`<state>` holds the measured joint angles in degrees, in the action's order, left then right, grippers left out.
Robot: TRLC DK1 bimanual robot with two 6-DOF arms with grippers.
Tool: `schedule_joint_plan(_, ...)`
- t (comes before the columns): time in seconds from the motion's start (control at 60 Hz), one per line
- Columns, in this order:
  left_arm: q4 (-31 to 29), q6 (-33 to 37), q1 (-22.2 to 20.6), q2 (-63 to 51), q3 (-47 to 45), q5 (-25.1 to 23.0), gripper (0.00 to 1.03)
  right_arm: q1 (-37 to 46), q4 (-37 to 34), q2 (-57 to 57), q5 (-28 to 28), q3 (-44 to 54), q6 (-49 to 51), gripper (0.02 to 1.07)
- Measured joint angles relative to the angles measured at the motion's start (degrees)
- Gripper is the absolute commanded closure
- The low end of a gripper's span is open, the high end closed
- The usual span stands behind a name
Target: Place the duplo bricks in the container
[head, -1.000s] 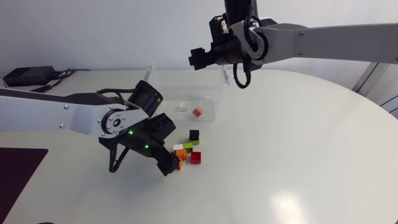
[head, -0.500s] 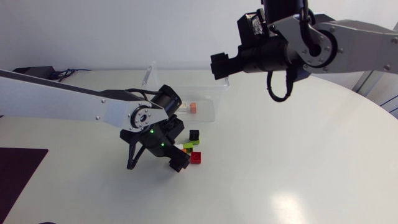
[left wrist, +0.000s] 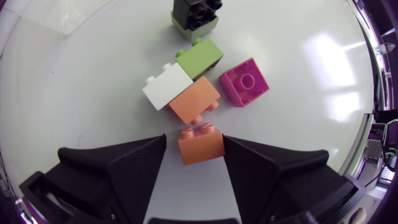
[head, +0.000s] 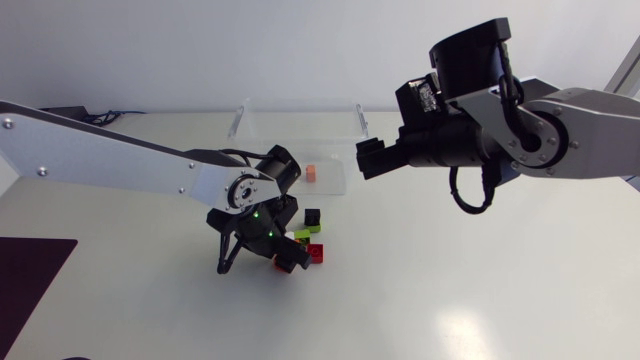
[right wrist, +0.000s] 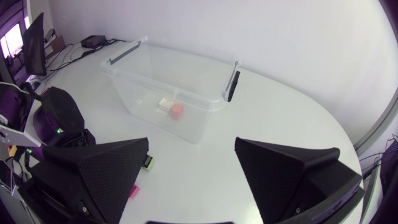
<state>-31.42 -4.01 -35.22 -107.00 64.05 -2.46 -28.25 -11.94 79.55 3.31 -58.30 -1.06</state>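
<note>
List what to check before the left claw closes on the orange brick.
1. The orange brick lies between the left claw fingers: ok.
2. Both fingers touch it: not ok, there is a gap on one side and the claw is open.
3. The neighbouring orange brick is free of the target: cannot tell, they sit very close.
4. The container is open-topped with room inside: ok.
5. The right claw is open and empty: ok.

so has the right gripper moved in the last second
Yes. In the head view the right gripper has drawn back from over the far right corner of the container and now sits nearer the camera, just off its right end.
</note>
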Motion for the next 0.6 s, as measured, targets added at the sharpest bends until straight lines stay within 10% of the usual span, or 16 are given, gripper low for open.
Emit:
schedule_joint_plan(0.25,0.7,-0.5,-0.3,-0.3,0.1,0.0,0.69,-1.4,-0.5,-2.2,-0.1,3.6,0.0,0.07)
schedule_joint_plan(0.6,1.2,4.8,2.6,8.1,-4.6,0.0,0.73,-4.0,-3.0,-2.6,-14.1,11.1,8.6,0.07)
